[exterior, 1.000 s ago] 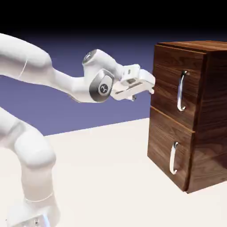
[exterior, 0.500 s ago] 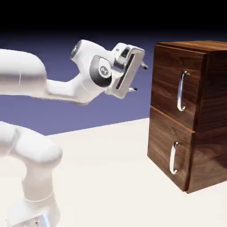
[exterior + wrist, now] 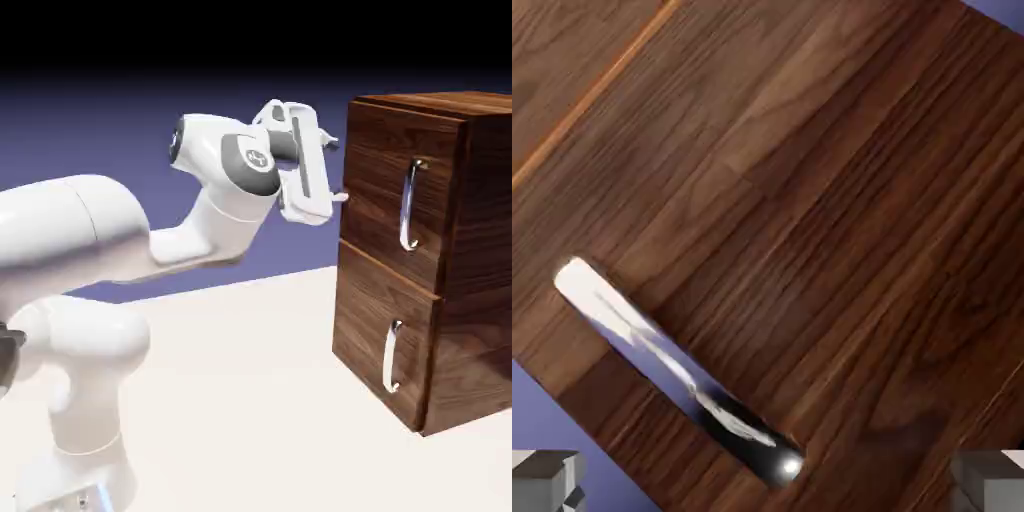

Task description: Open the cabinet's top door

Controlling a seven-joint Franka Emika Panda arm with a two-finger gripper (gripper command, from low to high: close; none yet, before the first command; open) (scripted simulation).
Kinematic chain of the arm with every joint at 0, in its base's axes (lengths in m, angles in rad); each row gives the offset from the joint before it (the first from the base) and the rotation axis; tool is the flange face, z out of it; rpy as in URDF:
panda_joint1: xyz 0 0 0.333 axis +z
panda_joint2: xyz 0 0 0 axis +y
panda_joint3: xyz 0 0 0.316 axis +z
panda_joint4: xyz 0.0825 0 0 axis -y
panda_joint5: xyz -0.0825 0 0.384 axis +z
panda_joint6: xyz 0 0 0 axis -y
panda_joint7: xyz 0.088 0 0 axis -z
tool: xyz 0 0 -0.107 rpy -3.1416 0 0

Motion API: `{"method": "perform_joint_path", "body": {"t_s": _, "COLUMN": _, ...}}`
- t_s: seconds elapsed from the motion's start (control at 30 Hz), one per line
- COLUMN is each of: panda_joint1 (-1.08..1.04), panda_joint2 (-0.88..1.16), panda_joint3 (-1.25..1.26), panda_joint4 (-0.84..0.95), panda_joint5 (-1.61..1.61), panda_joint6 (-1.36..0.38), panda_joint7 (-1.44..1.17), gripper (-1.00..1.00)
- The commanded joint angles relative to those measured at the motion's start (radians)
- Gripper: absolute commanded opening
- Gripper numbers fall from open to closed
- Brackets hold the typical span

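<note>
The cabinet is a dark walnut box at the exterior view's right. Its top door is closed and carries a vertical curved silver handle. My gripper hovers just off the door's front, left of the handle and clear of it. It is open, one fingertip above the other, with nothing between them. In the hand view the door's wood fills the picture and the handle runs diagonally at lower left. Both grey fingertips show at the bottom corners, my gripper open wide.
Below the top door sits the lower panel with a shorter silver handle, also closed. The panel seam crosses the hand view's upper left. The pale table spreads in front of the cabinet.
The hand has rolled from lying flat to standing on edge, fingers now stacked vertically. The forearm and elbow swung down and toward the cabinet. The jaws stayed open.
</note>
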Motion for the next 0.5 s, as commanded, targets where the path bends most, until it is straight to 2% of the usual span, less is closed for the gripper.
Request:
{"method": "perform_joint_path", "body": {"t_s": 0.0, "panda_joint1": 0.021, "panda_joint2": -0.014, "panda_joint3": -0.02, "panda_joint4": 0.005, "panda_joint5": -0.044, "panda_joint6": -0.008, "panda_joint7": -0.028, "gripper": 0.0}}
{"method": "perform_joint_path", "body": {"t_s": 0.47, "panda_joint1": 0.315, "panda_joint2": -0.215, "panda_joint3": -0.304, "panda_joint4": 0.082, "panda_joint5": -0.652, "panda_joint6": -0.125, "panda_joint7": -0.419, "gripper": 0.0}}
